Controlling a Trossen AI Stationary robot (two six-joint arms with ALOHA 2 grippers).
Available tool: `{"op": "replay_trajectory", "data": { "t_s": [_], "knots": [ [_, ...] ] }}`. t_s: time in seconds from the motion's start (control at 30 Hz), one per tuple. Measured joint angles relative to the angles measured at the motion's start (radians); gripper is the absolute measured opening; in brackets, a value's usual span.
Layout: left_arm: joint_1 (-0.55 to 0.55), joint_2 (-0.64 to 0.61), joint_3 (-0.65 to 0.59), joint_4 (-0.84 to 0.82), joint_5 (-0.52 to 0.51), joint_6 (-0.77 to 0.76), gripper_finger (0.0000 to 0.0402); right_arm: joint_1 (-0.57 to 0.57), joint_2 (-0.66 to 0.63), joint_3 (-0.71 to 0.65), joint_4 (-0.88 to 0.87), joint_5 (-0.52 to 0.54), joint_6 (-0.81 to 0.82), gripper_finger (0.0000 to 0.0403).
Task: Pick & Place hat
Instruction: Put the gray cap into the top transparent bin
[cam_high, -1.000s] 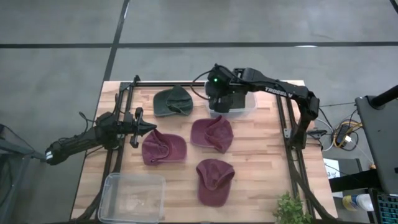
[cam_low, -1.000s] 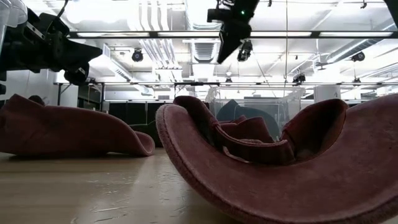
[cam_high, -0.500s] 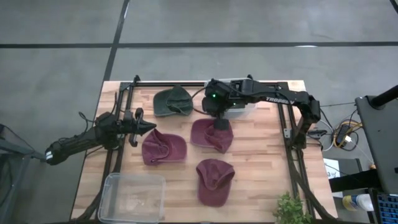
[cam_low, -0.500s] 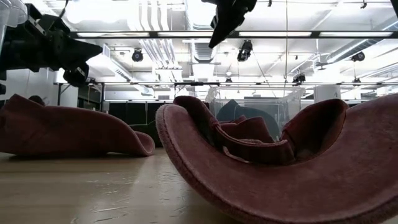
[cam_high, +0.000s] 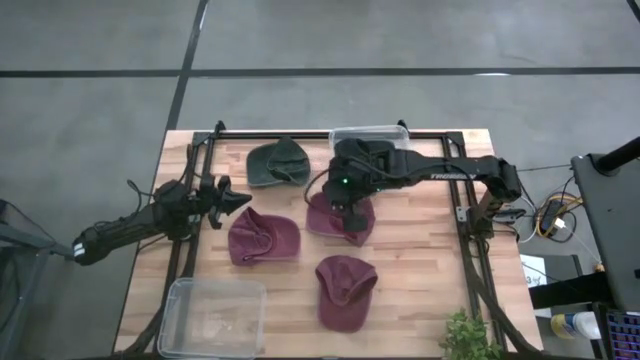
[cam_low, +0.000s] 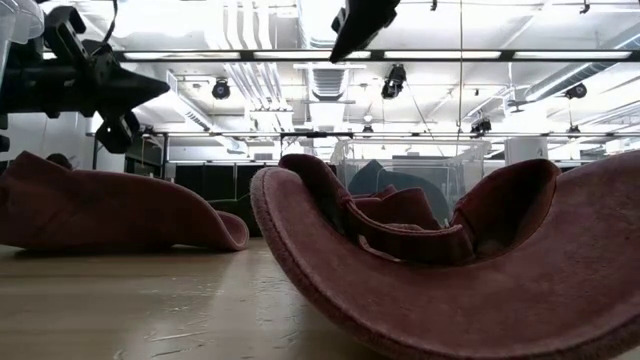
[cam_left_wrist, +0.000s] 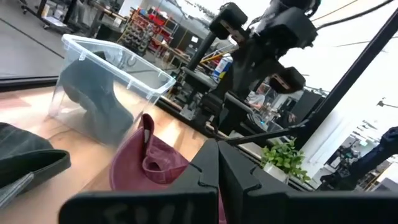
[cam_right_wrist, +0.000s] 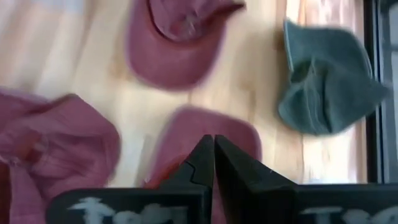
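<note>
Three maroon hats lie on the wooden table: one left of centre (cam_high: 263, 237), one in the middle (cam_high: 340, 217), one nearer the front (cam_high: 346, 290). A grey-green hat (cam_high: 277, 163) lies at the far side. Another grey-green hat (cam_left_wrist: 93, 93) sits inside the clear bin (cam_high: 372, 131) at the far edge. My right gripper (cam_high: 346, 200) is shut and hangs high above the middle maroon hat (cam_right_wrist: 214, 127), clear of it (cam_low: 335, 55). My left gripper (cam_high: 240, 203) is shut and hovers level beside the left maroon hat, its tip (cam_low: 165, 88) off the table.
A second clear bin (cam_high: 213, 318) stands at the near left corner. A small green plant (cam_high: 468, 338) is at the near right edge. Black frame rails (cam_high: 462, 200) run along both sides of the table.
My right gripper has moved from above the far clear bin toward the table's near edge and a little left, and now hangs over the middle maroon hat. My left gripper has rolled slightly in place. No hat has moved.
</note>
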Motion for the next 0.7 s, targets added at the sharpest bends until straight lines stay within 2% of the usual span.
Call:
{"op": "replay_trajectory", "data": {
  "t_s": [0.13,0.33,0.47,0.57,0.7],
  "knots": [
    [0.0,0.0,0.001,0.029,-0.026,0.027,0.0,0.012,-0.089,-0.136,0.233,-0.044,-0.009,0.0008],
    [0.0,0.007,0.023,0.024,-0.03,-0.05,0.0,0.014,-0.272,-0.409,0.524,-0.048,0.019,0.0008],
    [0.0,0.024,0.047,0.023,-0.049,-0.02,0.0003,0.017,-0.367,-0.568,0.692,-0.05,0.057,0.0008],
    [0.0,0.056,0.08,0.024,-0.057,0.05,0.0019,0.017,-0.414,-0.666,0.786,-0.05,0.089,0.0008],
    [0.0,0.134,0.142,0.023,-0.064,0.084,0.006,0.017,-0.454,-0.763,0.855,-0.051,0.121,0.0008]
  ]
}}
